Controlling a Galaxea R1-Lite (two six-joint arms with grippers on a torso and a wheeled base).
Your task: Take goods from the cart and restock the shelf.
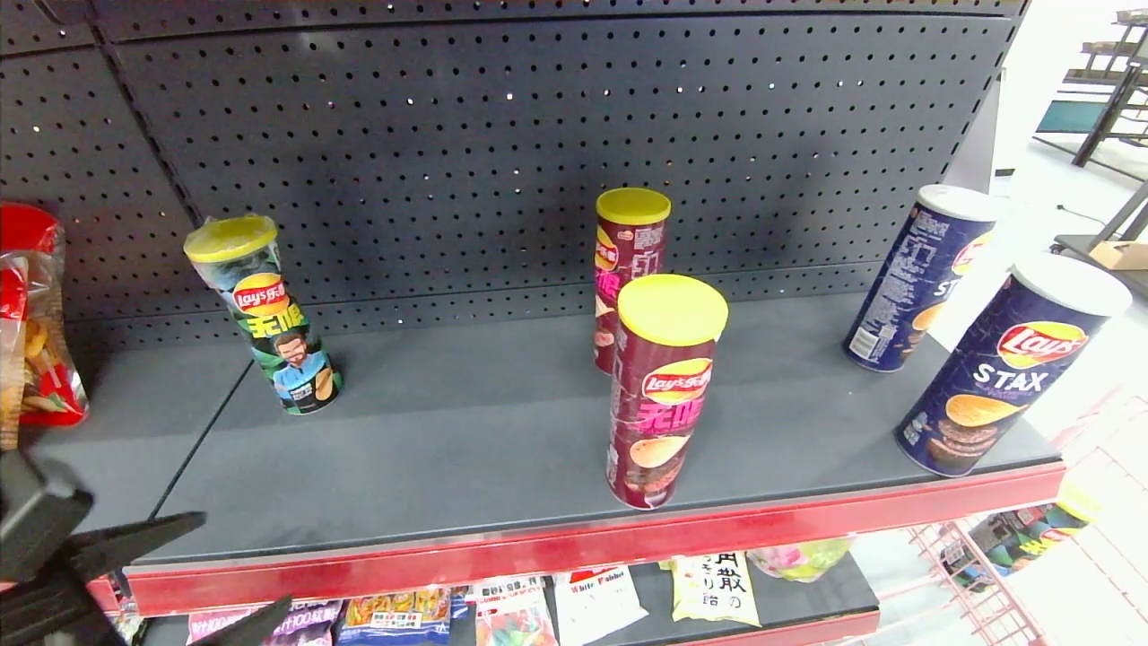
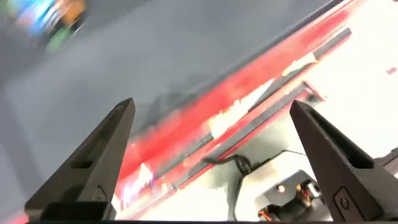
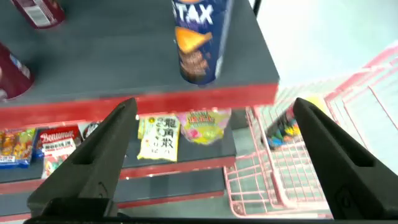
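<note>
Left pincer (image 1: 242, 561) of mine hangs with its two black fingers wide apart and nothing between them, just in front of the red lip of the shelf (image 1: 448, 431) at its left end. Up on the grey board, well back from that pincer and a little to its right, the green can (image 1: 265, 314) stands near the perforated back wall (image 1: 538, 135).

My right pincer (image 3: 214, 102) is spread just as wide and holds nothing; it sits out in front of the shelf's right end. From its wrist I see the front blue can (image 3: 199, 37) upright at the very edge of the board, beyond the fingers. The pink wire cart (image 3: 273, 180) is beside the shelf end and lower than it. A loose can (image 3: 283, 127) with green and yellow print lies in the cart, apart from both fingers.

Two maroon cans (image 1: 664, 395) stand mid-shelf, one behind the other, and a second blue can (image 1: 919, 278) stands behind the front one.
</note>
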